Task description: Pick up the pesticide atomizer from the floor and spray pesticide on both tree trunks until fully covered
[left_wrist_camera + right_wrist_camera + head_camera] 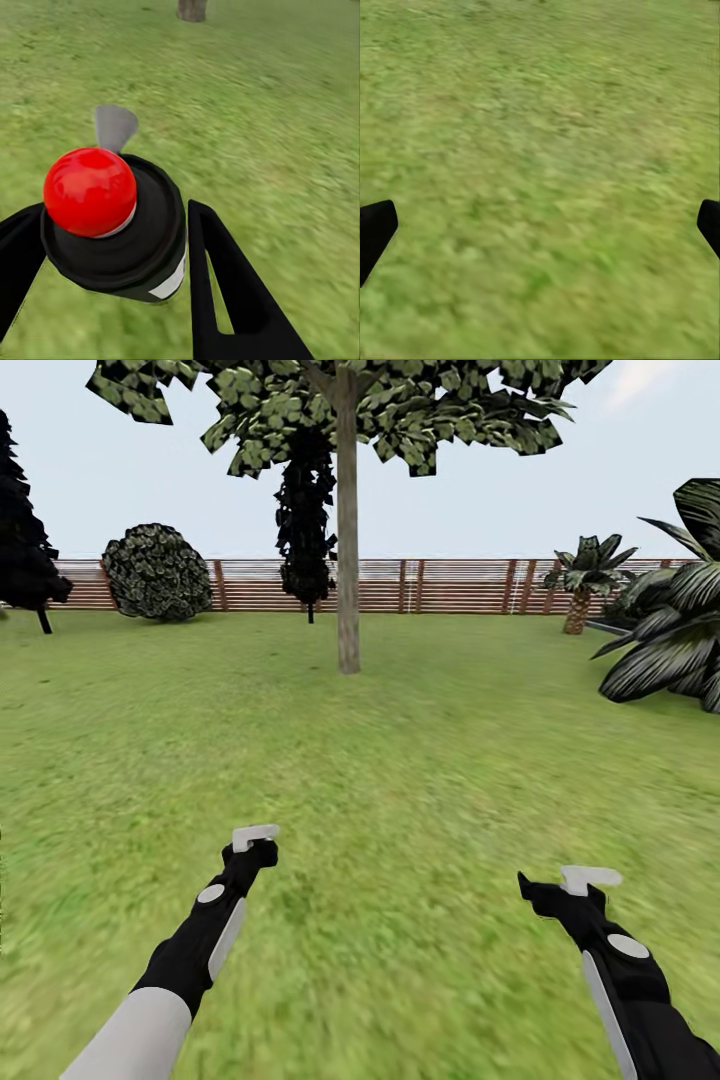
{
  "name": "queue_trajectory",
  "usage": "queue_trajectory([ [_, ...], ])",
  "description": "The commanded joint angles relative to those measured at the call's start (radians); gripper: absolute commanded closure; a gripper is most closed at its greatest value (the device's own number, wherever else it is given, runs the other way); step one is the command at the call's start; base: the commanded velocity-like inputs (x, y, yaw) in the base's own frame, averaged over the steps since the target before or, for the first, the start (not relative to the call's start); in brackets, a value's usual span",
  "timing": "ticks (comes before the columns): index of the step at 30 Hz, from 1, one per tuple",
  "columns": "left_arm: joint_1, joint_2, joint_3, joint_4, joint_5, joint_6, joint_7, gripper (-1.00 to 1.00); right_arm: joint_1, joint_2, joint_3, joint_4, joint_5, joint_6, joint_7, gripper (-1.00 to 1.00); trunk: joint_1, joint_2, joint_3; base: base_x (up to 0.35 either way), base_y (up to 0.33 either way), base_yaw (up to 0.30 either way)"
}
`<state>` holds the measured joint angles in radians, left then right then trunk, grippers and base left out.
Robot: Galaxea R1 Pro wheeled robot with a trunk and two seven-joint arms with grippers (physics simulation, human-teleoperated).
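Observation:
My left gripper (255,842) (111,238) is shut on the pesticide atomizer (97,202), a black canister with a red round cap and a grey nozzle that points ahead over the lawn. It is held low over the grass at the lower left of the head view. One tree (347,560) with a pale straight trunk stands ahead at the centre, several metres off; its trunk base (191,9) also shows in the left wrist view. I see no whitish speckles on that trunk. My right gripper (585,882) (540,225) is open with only grass between its fingers.
A brown slatted fence (450,585) closes the lawn at the back. A round bush (157,572) and dark thin-trunked trees (305,530) stand at the back left. Broad-leaved palm-like plants (670,630) crowd the right side. Open grass (400,760) lies between me and the tree.

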<state>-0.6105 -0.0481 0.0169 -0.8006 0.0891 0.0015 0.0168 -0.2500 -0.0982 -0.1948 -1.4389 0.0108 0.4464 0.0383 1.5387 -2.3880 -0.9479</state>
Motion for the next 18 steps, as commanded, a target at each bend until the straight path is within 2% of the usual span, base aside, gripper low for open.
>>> queue_trajectory([
  [1, 0.0, 0.0, 0.0, 0.0, 0.0, 0.0, 0.0, 1.0, 0.0, 0.0, 0.0, 0.0, 0.0, 0.0, 0.0, -1.0, 0.0, 0.0, 0.0, 0.327, 0.072, 0.101],
  [18, 0.0, 0.0, 0.0, -0.001, 0.0, 0.0, 0.0, 1.0, 0.0, 0.0, 0.001, 0.001, -0.002, 0.0, 0.001, -1.0, 0.0, 0.0, 0.0, 0.327, 0.072, 0.009],
])
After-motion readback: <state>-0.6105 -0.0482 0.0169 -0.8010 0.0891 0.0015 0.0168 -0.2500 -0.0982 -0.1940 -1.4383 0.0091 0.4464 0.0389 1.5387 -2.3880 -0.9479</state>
